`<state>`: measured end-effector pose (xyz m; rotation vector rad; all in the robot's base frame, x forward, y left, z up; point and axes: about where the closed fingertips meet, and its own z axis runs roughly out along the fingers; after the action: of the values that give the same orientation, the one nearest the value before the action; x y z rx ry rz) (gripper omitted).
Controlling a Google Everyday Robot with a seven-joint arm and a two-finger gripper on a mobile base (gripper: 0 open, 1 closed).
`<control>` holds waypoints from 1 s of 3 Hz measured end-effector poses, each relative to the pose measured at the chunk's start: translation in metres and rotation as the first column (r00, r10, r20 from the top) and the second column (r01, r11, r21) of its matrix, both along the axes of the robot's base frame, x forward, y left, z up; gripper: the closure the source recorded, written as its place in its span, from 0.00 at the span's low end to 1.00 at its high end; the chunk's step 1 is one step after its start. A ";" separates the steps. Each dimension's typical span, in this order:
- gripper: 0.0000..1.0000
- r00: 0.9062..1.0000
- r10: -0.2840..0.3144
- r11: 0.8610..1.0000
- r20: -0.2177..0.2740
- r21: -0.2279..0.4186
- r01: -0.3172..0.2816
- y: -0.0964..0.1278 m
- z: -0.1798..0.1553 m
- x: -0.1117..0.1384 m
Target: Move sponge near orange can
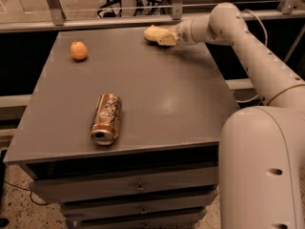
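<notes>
The pale yellow sponge (155, 33) is at the far edge of the grey table top (157, 99), right of centre. My gripper (167, 37) is at the sponge's right end and is closed on it, held just above the table. The copper-orange can (106, 118) lies on its side near the front left of the table, its silver top facing the front edge. The can is far from the sponge, toward the front left.
A small round orange fruit (78, 50) sits at the back left of the table. My arm (252, 56) reaches along the table's right side. A metal rail (119, 20) runs behind the far edge. Drawers (138, 187) are below the front edge.
</notes>
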<state>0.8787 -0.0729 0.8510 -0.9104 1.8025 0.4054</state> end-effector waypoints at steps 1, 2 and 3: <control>1.00 0.998 0.055 0.998 0.019 0.015 -0.055 0.008 0.012 -0.018; 1.00 0.990 0.132 0.990 0.046 0.043 -0.134 0.021 0.030 -0.049; 1.00 0.971 0.223 0.971 0.080 0.063 -0.229 0.034 0.051 -0.090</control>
<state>0.7883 -0.0388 0.9022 -1.0710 1.6128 0.5702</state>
